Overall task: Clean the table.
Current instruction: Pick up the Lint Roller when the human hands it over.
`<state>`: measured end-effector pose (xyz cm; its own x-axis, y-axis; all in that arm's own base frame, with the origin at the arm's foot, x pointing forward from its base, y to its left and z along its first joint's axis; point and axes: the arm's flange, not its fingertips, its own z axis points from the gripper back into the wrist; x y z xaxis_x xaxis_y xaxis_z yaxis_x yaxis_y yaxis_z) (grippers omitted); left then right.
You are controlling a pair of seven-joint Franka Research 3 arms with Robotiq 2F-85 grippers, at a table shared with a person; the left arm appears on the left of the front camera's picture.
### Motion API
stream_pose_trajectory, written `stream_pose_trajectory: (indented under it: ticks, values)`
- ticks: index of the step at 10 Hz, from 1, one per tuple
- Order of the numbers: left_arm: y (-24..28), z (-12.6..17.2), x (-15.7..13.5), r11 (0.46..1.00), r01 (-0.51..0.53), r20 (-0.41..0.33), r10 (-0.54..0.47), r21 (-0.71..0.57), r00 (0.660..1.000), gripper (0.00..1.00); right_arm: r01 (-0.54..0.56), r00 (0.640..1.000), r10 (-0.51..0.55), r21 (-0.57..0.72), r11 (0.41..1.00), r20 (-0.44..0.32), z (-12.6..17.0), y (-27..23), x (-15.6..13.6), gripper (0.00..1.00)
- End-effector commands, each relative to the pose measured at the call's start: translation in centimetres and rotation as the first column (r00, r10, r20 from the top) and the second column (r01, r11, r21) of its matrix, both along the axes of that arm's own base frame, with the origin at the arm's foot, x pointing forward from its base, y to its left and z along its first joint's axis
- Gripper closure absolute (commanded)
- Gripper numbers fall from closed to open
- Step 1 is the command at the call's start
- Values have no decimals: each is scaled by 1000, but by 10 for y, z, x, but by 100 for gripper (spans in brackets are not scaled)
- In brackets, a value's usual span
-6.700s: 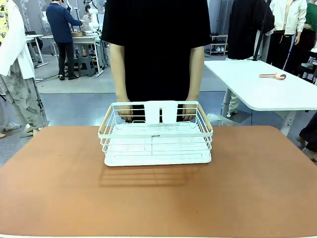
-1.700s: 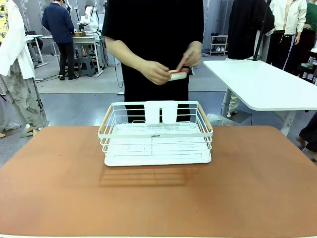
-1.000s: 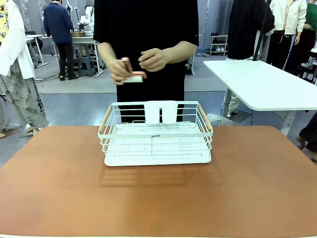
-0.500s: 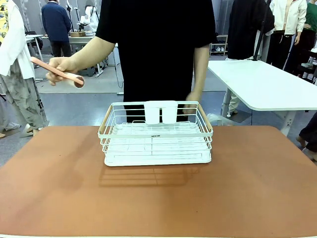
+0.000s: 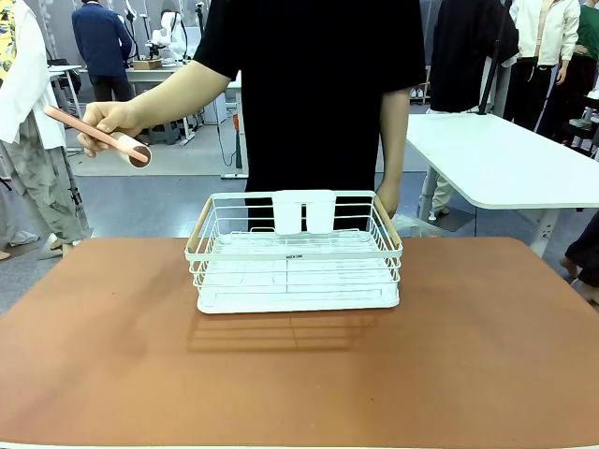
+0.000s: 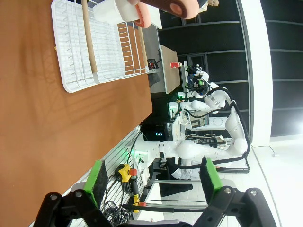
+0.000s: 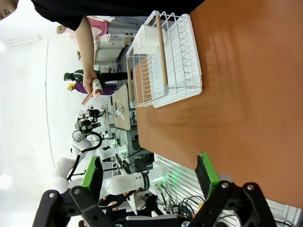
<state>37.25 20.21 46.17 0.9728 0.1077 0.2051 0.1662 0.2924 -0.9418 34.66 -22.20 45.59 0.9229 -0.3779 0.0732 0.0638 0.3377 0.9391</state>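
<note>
The terracotta table (image 5: 487,346) spreads across the front view with a white wire rack (image 5: 295,267) standing in its middle. A person in black stands behind the rack and holds a pink long-handled tool (image 5: 98,131) out over the floor at the table's left. Their other hand (image 5: 387,201) hangs by the rack's far right corner. In the left wrist view my left gripper (image 6: 152,182) is open and empty above the table (image 6: 47,123), far from the rack (image 6: 94,42). In the right wrist view my right gripper (image 7: 148,172) is open too, away from the rack (image 7: 165,61).
A white-topped table (image 5: 505,159) stands beyond the far right corner. Other people stand farther back on both sides. The pink tool (image 6: 173,7) shows at the top edge of the left wrist view.
The person let go of the rack, took the pink tool into their hands, passed it to the other hand and swung it out to the left. The rack has not moved.
</note>
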Motion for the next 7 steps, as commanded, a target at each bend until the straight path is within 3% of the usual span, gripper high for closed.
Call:
stream_pose_trajectory:
  ticks: [1,3,7]
  values:
    - [2,0,-1,1000,-2,2,2,-4,1000,0,1,1000,-1,5,1000,3,2,0,-1,0]
    - [0,0,0,1000,0,0,0,0,1000,0,1,1000,-1,5,1000,3,2,0,-1,0]
    - [-30,56,-5,968,-205,-45,213,144,976,0,1,1000,-1,5,1000,3,2,0,-1,0]
